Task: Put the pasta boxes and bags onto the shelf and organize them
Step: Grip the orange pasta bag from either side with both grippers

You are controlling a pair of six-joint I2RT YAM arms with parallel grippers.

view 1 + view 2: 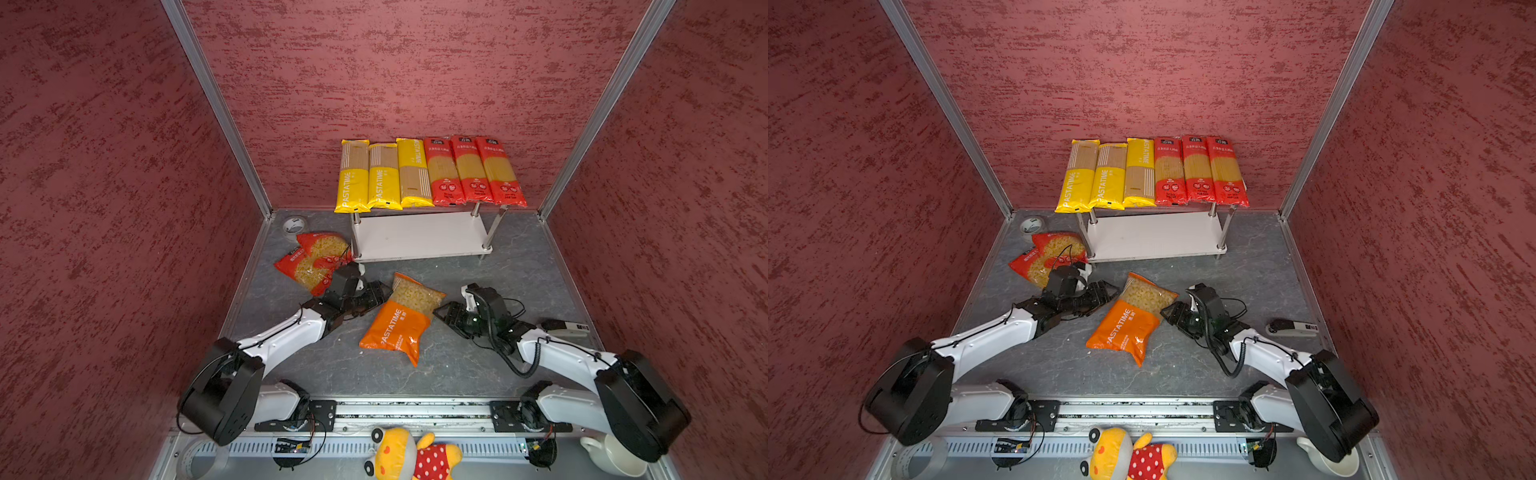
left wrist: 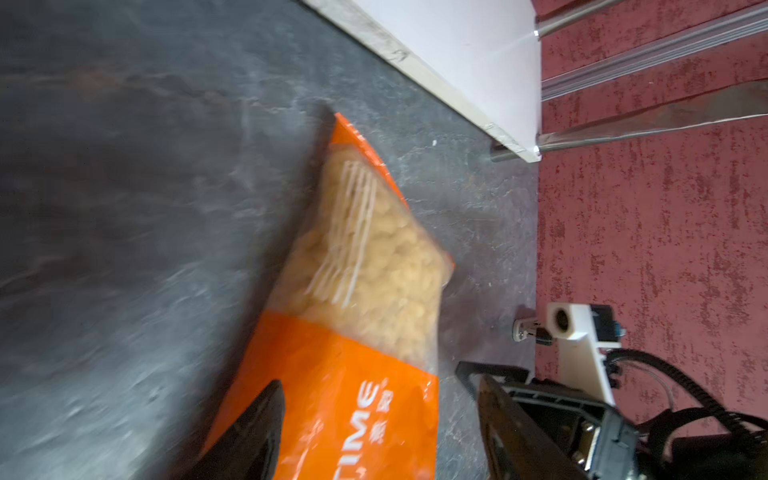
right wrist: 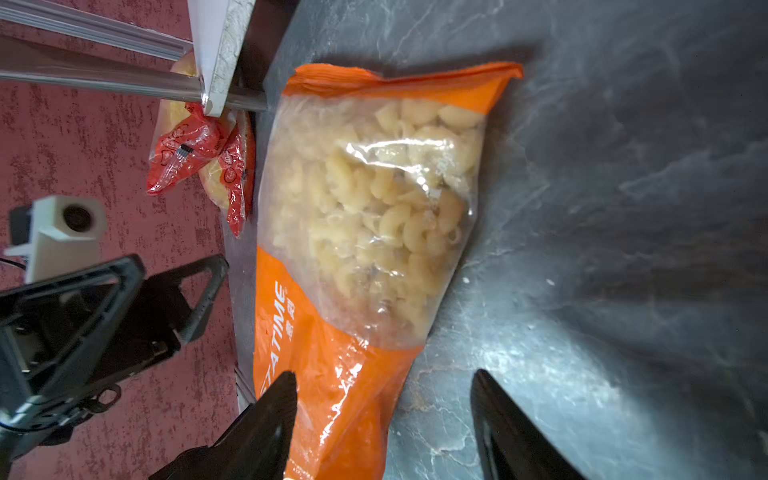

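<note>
Logged orange bag [image 1: 401, 320] flat at frame centre in both top views, below shelf [image 1: 415, 237]. Flanked by left gripper [image 1: 381, 293] and right gripper [image 1: 444, 312], both spread wide, neither clamping it. Reads "PASTATIME".

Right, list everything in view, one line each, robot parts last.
shelf: one, white with chrome legs, back of table
yellow spaghetti packs: three, yellow, shelf top, left half
red spaghetti packs: three, red, shelf top, right half
orange pasta bag: one, orange, table centre
red pasta bags: two, red, overlapping, left of shelf
tape roll: one, pale, back left corner
stapler: one, black and white, table's right edge
plush toy: one, yellow, front edge, middle
mug: one, white, front right corner
left gripper: one, black, open, bag's left side
right gripper: one, black, open, bag's right side
</note>
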